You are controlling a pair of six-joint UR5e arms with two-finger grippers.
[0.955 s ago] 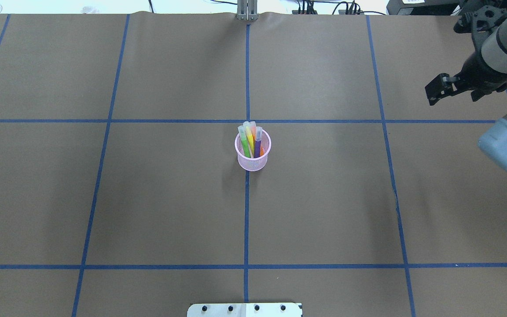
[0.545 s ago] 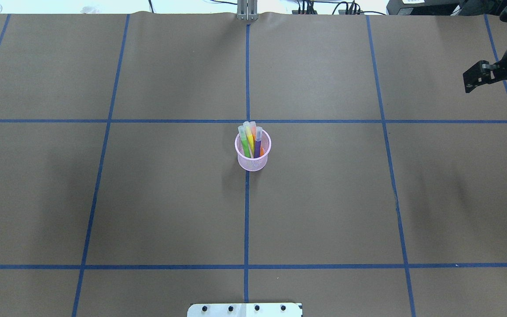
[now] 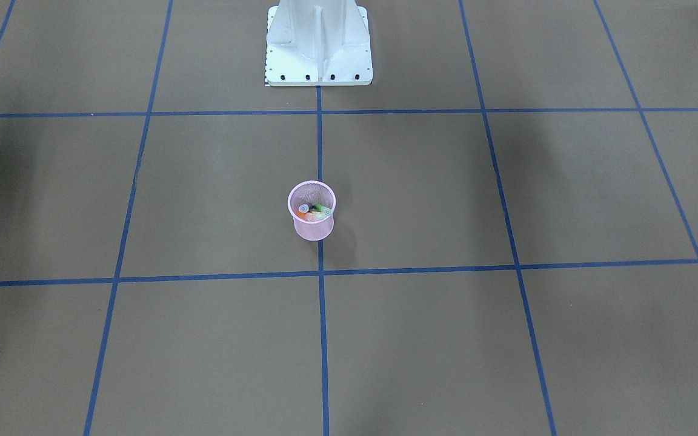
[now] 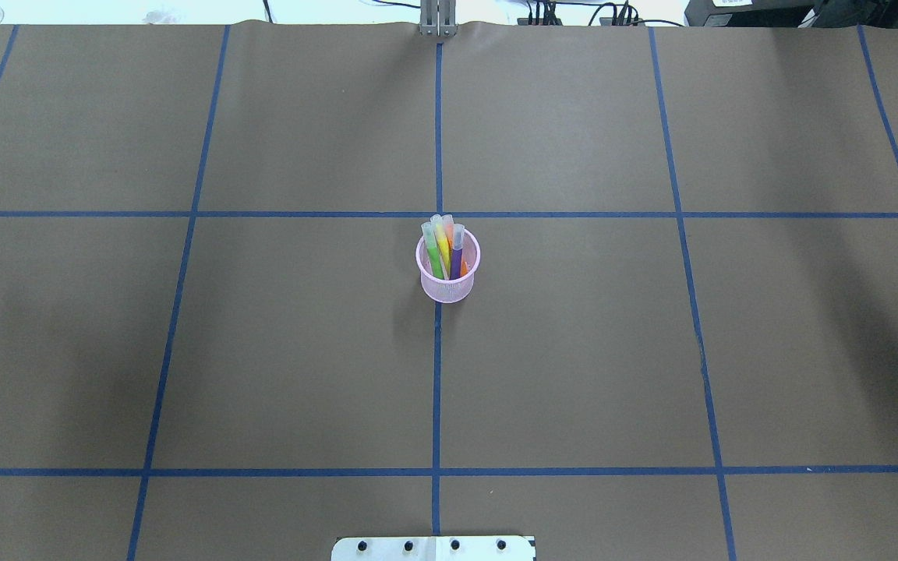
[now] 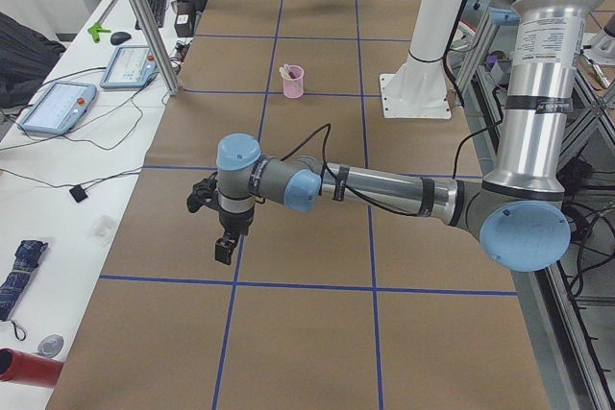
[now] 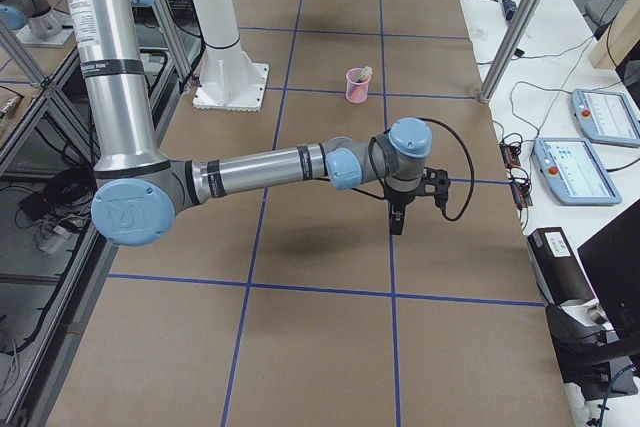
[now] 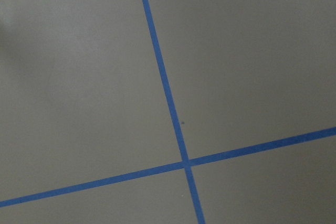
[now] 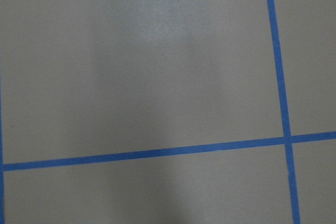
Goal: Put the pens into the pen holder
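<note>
Left gripper [image 5: 224,237]: black, two-fingered, pointing down above the brown paper table cover [image 5: 317,333] at the robot's left end of the table. It shows only in the left side view; its jaws are wide open. Nothing is seen between the fingers from that angle.

Right gripper [image 6: 395,217]: black, pointing down above the paper at the robot's right end of the table, close to a blue tape line [image 6: 392,277]. In the overhead view only a black sliver of it shows at the right edge. Its fingers are spread wide.

Small round pale pink wire-mesh pen holder [image 4: 449,290]: upright at mid-table, sitting on the centre blue tape line, on the robot's side of a crossing tape line and just beside it. It is well apart from both grippers.

Coloured plastic pens [image 4: 443,245]: green, yellow, orange and purple barrels with translucent caps. All stand inside the holder. Their tops rise above the rim and lean toward the far edge of the table, away from the robot.

White metal robot pedestal [image 3: 319,42]: on the centre line at the robot's edge of the table.

Both wrist views show brown paper and crossing blue tape. The left one also catches a red shape in its top-left corner.
</note>
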